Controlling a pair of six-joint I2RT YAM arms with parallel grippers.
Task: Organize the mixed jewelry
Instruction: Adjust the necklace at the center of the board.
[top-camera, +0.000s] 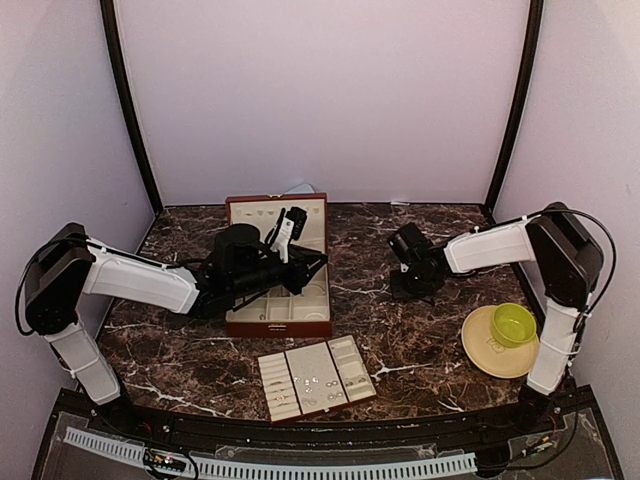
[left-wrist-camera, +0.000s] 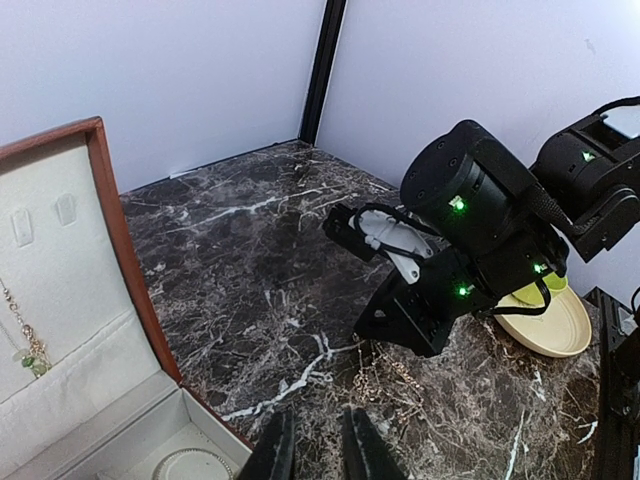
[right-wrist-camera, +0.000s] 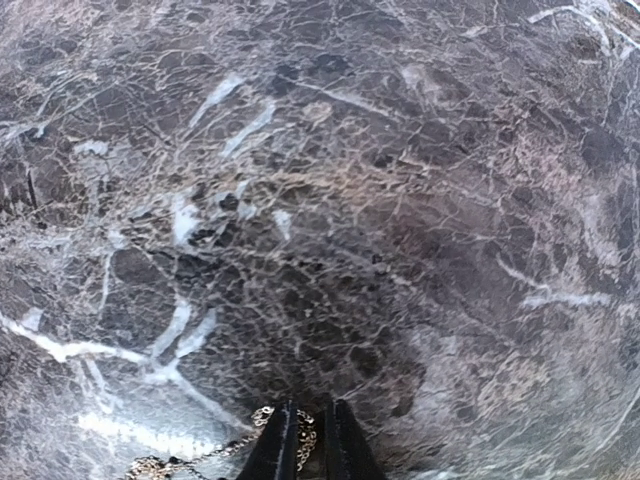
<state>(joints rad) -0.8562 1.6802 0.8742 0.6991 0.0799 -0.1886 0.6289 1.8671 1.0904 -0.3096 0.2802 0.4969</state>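
On veined dark marble (right-wrist-camera: 330, 200), a fine gold chain (right-wrist-camera: 215, 452) coils by narrow black tool (right-wrist-camera: 308, 445).

Dark white-veined marble table (top-camera: 420, 355), red-brown box (top-camera: 278, 325) — cream-lined, lime-green bowl (top-camera: 513, 323)

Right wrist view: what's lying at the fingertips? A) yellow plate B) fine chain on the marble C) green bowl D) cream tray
B: a thin gold-toned chain lies on the dark marble table right at the tips of the right gripper, whose fingers stand close together; whether they actually pinch it cannot be told. No bowl, plate or tray shows in that view.
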